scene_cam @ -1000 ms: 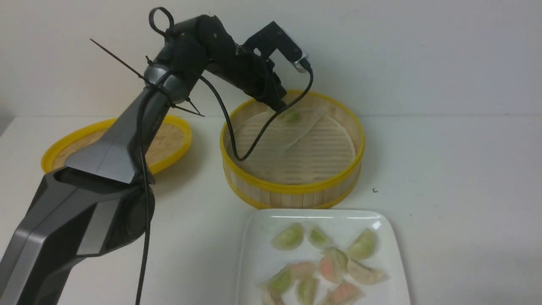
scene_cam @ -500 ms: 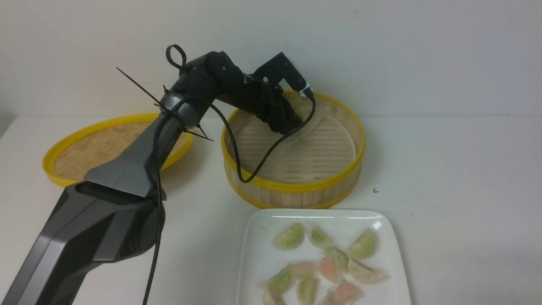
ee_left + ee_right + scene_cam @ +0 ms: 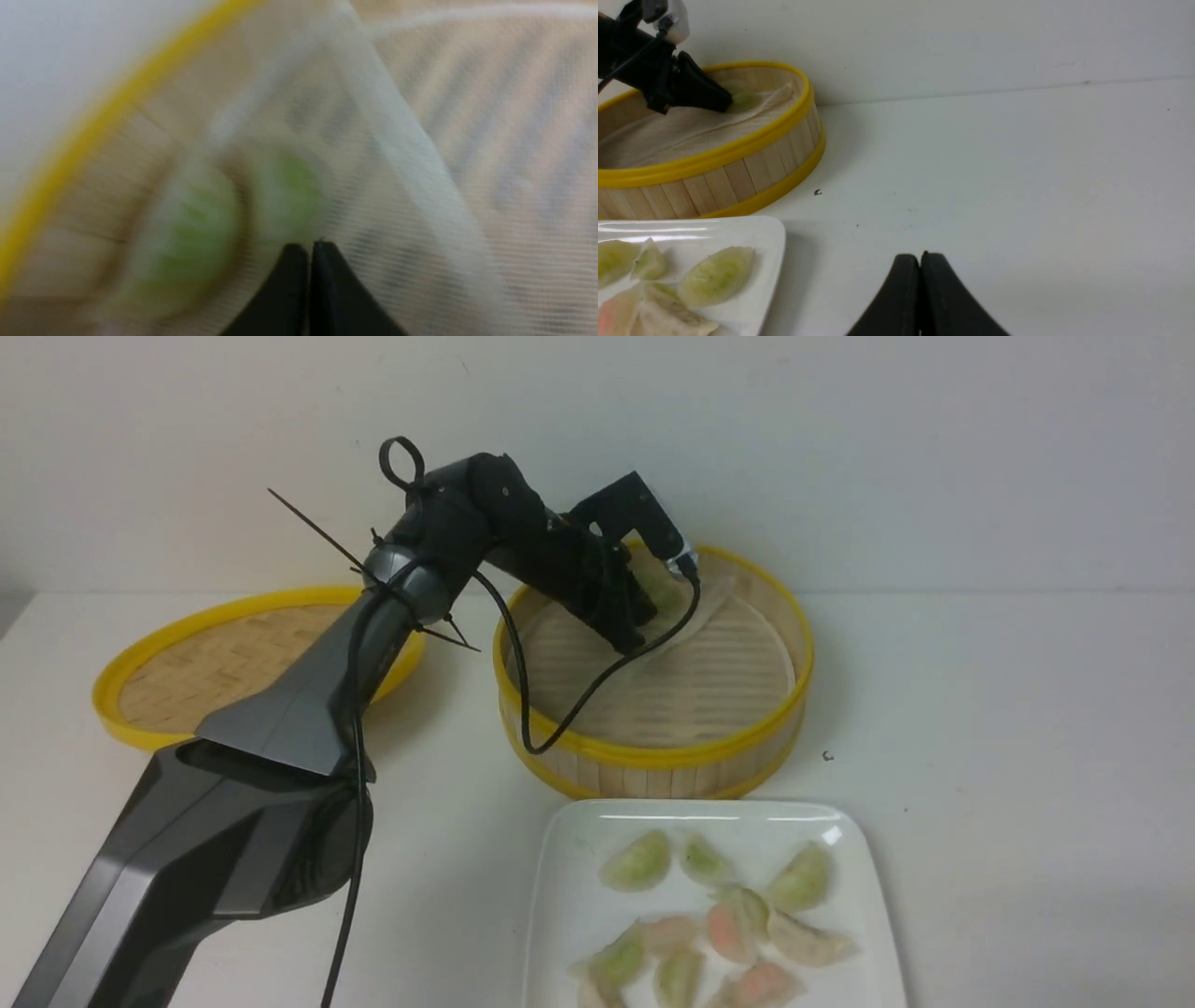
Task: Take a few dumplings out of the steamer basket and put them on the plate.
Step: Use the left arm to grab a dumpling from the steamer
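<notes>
Left jaws are pressed together down in the basket (image 3: 653, 754), tips right at two green dumplings (image 3: 285, 196) tucked against its far wall by the folded liner (image 3: 411, 154); whether anything's caught, I can't tell. Right jaws, together and empty, hang aside over the desk (image 3: 1017, 163), leaving the way to the plate (image 3: 560, 887) open.

yellow-rimmed woven lid (image 3: 201, 665), white table (image 3: 990, 709)
</notes>
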